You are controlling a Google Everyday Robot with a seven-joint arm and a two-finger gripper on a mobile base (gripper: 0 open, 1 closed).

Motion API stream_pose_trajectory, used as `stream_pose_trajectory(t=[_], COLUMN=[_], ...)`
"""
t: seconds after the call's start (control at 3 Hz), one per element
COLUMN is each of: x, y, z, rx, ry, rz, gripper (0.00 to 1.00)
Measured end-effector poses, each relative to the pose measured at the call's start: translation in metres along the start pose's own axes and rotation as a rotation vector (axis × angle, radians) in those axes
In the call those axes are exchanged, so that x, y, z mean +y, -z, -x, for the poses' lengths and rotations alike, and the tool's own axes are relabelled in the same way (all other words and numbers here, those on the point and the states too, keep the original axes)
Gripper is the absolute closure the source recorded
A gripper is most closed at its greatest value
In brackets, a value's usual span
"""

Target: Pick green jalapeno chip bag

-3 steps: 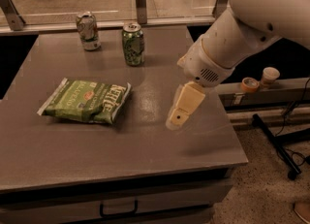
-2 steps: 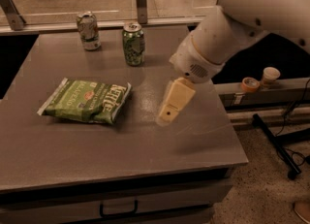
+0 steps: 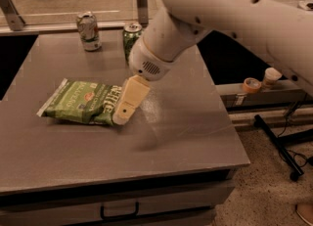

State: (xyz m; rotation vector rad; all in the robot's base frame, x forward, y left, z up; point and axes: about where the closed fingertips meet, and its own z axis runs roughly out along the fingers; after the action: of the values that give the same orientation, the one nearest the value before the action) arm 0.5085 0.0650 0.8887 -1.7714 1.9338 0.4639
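Filling most of the frame, a grey flat-topped table carries a chip bag and soda cans. Across the upper right sweeps the robot's thick white arm, ending in a rounded wrist above the table's middle. Left of centre lies the green jalapeno chip bag, flat and crinkly with white lettering at its right end. The tan gripper slants down and left from the wrist, its tip overlapping the bag's lower right corner; contact and how far it is open cannot be told, and it grips nothing visibly. Two green-and-white soda cans stand at the upper left: one alone, the other partly behind the wrist.
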Motion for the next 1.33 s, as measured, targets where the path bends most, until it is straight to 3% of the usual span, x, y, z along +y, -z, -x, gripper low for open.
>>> stream_pose_trajectory(t=[0.33,0.67,1.33], x=[0.003,0.006,0.014], y=[-0.027,-0.054,-0.087], z=[0.032,0.05,0.047], rx=[-0.016,-0.013,0.019], ry=[0.056,0.103,0.16], rz=[0.026,0.054,0.088], gripper=[0.0,0.18,0.65])
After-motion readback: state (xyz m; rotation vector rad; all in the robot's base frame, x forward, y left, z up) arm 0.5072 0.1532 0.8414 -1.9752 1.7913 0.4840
